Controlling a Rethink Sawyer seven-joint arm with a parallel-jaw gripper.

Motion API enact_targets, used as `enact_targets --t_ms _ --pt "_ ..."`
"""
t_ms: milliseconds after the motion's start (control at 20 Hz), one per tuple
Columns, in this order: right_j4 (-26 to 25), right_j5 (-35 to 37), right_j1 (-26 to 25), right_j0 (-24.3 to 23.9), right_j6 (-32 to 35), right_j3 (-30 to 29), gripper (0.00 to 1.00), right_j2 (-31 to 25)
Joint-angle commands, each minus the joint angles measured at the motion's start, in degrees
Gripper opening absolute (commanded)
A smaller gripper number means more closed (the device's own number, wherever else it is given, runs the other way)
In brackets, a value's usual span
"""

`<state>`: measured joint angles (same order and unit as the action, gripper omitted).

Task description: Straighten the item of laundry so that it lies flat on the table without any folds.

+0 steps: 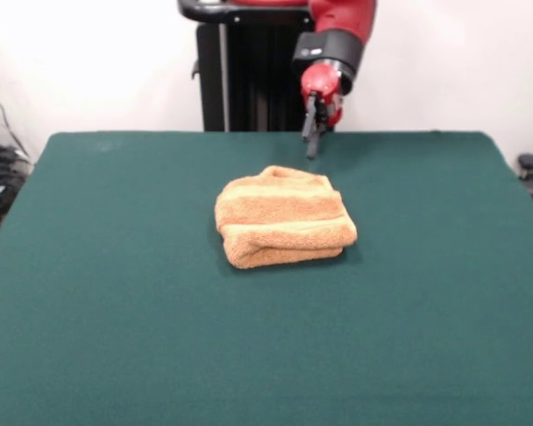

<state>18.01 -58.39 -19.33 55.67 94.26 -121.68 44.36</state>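
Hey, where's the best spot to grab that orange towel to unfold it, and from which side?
Probably the towel's thin upper layer edge at the far side, nearest the gripper, coming in at a slant from the far side. The near side is a thick rolled fold, so pulling there would likely drag the whole bundle.

1. The desk [115, 311] is covered in plain dark green cloth and fills most of the front view.
2. One thing lies directly on it: an orange-tan towel [282, 229], folded over into a thick bundle.
3. The towel sits nearer the camera than the pincer [313, 146], slightly to its picture-left, apart from it.
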Motion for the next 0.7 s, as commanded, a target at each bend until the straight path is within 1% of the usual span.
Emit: enact_targets --t_ms 50,300,500,700 --pt "-1.9 -5.3 -1.2 -1.5 8.2 12.6 1.00 -8.9" --pt "-2.5 -8.7 -1.8 -2.6 9.6 13.3 1.00 -9.3" --pt "-2.7 -9.9 -1.7 -3.5 9.3 13.4 1.00 -9.5" --pt "-0.4 -10.7 -2.2 -3.1 8.1 12.8 1.00 -9.6"
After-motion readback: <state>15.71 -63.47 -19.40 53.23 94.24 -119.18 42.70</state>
